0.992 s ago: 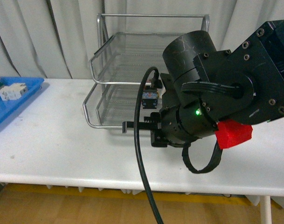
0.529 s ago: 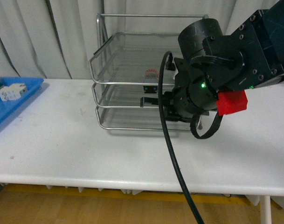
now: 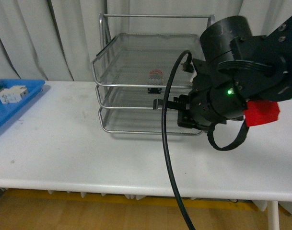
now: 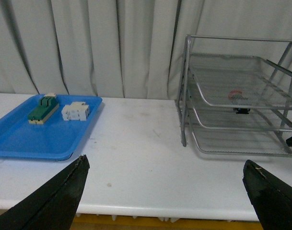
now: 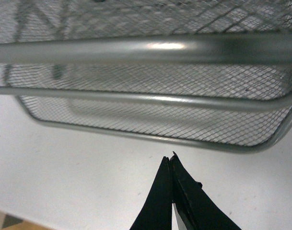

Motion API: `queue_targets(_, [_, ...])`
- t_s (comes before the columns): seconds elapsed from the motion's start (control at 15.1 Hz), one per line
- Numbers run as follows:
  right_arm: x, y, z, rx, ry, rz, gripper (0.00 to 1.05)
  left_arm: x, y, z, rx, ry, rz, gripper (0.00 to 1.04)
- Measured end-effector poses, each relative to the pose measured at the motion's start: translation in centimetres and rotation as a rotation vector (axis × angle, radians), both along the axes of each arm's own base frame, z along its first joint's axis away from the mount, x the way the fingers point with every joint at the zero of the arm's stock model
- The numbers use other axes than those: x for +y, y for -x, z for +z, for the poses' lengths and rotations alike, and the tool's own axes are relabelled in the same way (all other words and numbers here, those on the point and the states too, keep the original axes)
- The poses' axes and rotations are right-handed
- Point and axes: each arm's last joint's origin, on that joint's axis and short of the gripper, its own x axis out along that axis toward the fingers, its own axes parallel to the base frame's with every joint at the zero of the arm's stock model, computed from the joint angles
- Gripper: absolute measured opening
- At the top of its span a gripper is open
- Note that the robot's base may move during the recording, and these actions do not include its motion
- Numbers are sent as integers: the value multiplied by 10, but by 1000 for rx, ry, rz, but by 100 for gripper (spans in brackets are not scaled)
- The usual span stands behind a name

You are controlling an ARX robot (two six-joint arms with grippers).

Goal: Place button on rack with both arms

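The button (image 3: 155, 76) sits inside the silver rack (image 3: 122, 86), its red cap showing through the top shelf's mesh and its dark body just below. It also shows in the left wrist view (image 4: 236, 96) within the rack (image 4: 186, 86). My right gripper (image 3: 157, 103) is shut and empty, its tips at the rack's front, just below and in front of the button. In the right wrist view the shut gripper (image 5: 170, 160) hovers over the white table before the rack's front rails (image 5: 150, 46). My left gripper (image 4: 165, 170) is open and empty, well short of the rack.
A flat blue tray (image 3: 21, 103) lies at the table's left edge with a white terminal block (image 3: 11, 94). The left wrist view shows the tray (image 4: 40, 139), a green-topped block (image 4: 42, 109) and the white block (image 4: 75, 111). Grey curtains hang behind. A black cable (image 3: 167, 158) hangs from the right arm.
My right arm has shifted slightly to the right, still covering part of the rack. The button stays inside the rack.
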Motion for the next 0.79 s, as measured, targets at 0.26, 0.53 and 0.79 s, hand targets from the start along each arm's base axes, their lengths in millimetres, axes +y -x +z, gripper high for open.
queue_targets(0.26, [-25,69,51,-95,-212,31,2,0,0,0,0,0,0,98])
queue_targets(0.53, [-161,220,92,-716,176,-289,2,0,0,0,-1,0,-1,98])
queue_targets(0.79, [-161,264,83,-746,205,-275,2,0,0,0,0,0,0,98])
